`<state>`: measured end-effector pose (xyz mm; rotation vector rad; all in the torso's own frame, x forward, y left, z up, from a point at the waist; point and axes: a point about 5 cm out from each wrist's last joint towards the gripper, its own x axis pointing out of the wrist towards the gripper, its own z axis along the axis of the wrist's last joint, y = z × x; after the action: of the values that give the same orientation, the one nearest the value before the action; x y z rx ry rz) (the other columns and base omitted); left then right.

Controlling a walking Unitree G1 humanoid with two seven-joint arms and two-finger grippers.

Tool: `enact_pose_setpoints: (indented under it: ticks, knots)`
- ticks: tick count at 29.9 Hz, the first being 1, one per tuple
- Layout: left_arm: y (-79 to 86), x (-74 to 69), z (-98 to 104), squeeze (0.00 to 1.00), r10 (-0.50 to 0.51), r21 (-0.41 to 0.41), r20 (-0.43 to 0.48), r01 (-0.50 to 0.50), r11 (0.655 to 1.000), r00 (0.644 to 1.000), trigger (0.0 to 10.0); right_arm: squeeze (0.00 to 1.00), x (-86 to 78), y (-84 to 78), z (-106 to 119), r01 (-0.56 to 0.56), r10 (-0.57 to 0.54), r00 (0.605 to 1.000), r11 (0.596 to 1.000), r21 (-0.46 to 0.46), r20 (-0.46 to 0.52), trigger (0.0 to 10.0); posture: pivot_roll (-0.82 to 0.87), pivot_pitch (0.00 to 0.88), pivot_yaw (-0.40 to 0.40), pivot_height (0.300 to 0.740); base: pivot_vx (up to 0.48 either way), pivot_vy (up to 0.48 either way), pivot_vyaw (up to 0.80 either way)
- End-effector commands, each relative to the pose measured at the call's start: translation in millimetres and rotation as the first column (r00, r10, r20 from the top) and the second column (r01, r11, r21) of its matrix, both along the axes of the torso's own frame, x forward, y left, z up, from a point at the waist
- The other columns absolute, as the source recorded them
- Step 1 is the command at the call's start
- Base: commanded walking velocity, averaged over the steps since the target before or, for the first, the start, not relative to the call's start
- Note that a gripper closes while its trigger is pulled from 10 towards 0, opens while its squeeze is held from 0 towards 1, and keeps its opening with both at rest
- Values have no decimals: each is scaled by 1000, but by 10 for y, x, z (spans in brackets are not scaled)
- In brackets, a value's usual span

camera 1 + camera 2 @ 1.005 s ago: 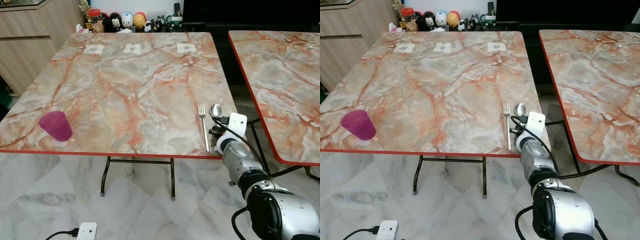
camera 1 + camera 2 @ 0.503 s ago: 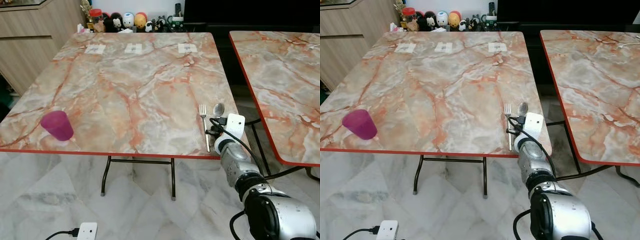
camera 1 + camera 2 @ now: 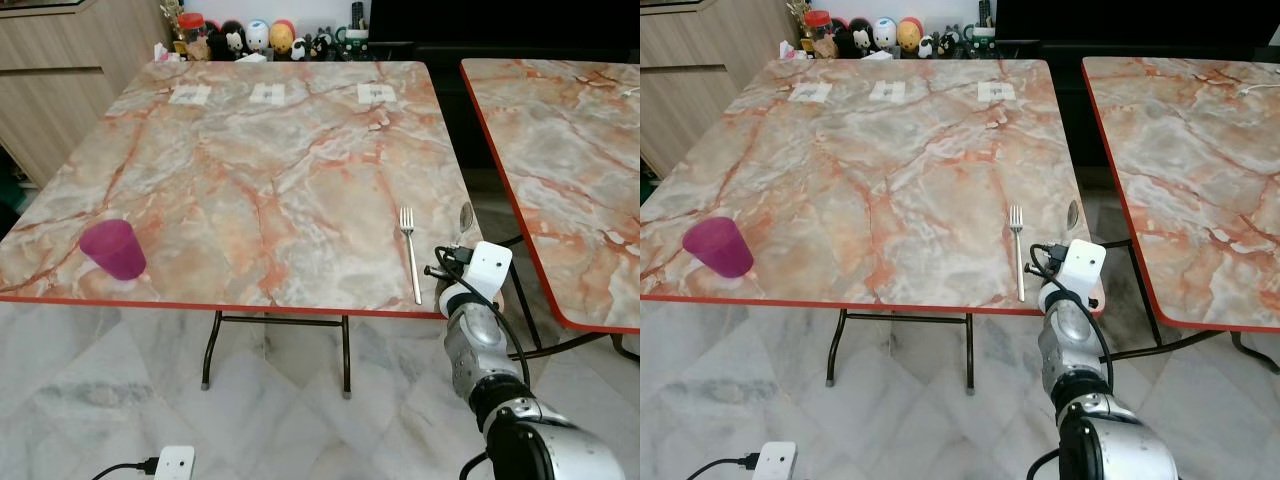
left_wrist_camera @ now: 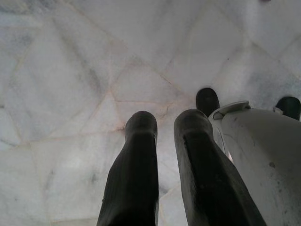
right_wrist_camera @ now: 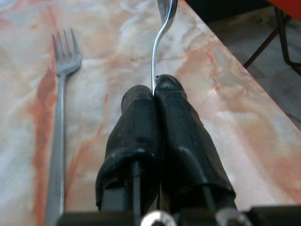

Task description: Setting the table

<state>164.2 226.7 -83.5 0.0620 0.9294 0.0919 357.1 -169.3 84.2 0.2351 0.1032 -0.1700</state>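
I am looking down at a big marble counter [image 3: 270,180] with a red edge. My right gripper [image 5: 157,92] is sitting at the near right corner of it. Its jaws are squeezed together on the thin handle of a spoon [image 5: 162,28]. The handle is sticking out from between the two black fingers [image 5: 136,122], and the bowl of the spoon is pointing away from me, toward the far side. In the head views, the spoon [image 3: 1073,213] is peeking out just past the white wrist block, close to the right edge of the counter.

A fork [image 3: 409,252] is lying flat on the counter just beside the spoon, on its left. Its prongs are pointing away from me and its handle is reaching almost to the near edge. The fork and the spoon are not touching.

A purple cup [image 3: 113,250] is standing upright near the front left corner, well apart from the fork. Three small white cards [image 3: 266,95] are lying in a row near the far edge. Little toy figures [image 3: 258,38] are lined up behind the counter.

My left gripper [image 4: 162,141] is hanging over the pale stone floor [image 4: 70,70]. Its jaws are a little apart and are holding nothing.

A second counter [image 3: 570,150] is standing to the right.
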Motion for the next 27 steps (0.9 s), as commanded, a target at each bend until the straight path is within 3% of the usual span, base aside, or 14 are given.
enact_pose_setpoints:
  ticks: [1,2,3,7,13,20,27]
  knots:
    - [28,-101,-40,0,9,10,-38,-9,1000,999,10000,0,-33,29,45,-12,13,997,1000,-16,76,4706,-24,103,18,740,0,0,0]
    - [27,-105,-42,0,11,10,-39,-11,1000,999,10000,0,-66,53,50,-24,29,994,999,-46,106,4706,-24,102,17,740,0,0,0]
    - [28,-106,-42,0,10,11,-40,-10,1000,999,10000,0,-105,60,46,-28,35,991,998,-55,131,10000,-29,98,17,740,0,0,0]
    - [31,-107,-42,0,0,20,-44,1,1000,999,10000,0,-253,50,53,-23,41,976,996,-86,212,10000,-42,94,17,740,0,0,0]
    - [27,-105,-41,0,-15,28,-42,16,999,999,10000,0,-404,42,53,-8,30,970,996,-92,239,10000,-47,75,9,740,0,-270,0]
    - [24,-104,-41,0,-20,33,-42,21,999,999,10000,0,-486,102,42,-16,34,972,997,-78,234,10000,-52,67,9,740,0,-472,-585]
    - [27,-99,-38,0,-17,35,-41,19,999,999,10000,0,-471,197,125,-30,49,967,996,-78,249,10000,-47,60,10,740,0,-470,0]
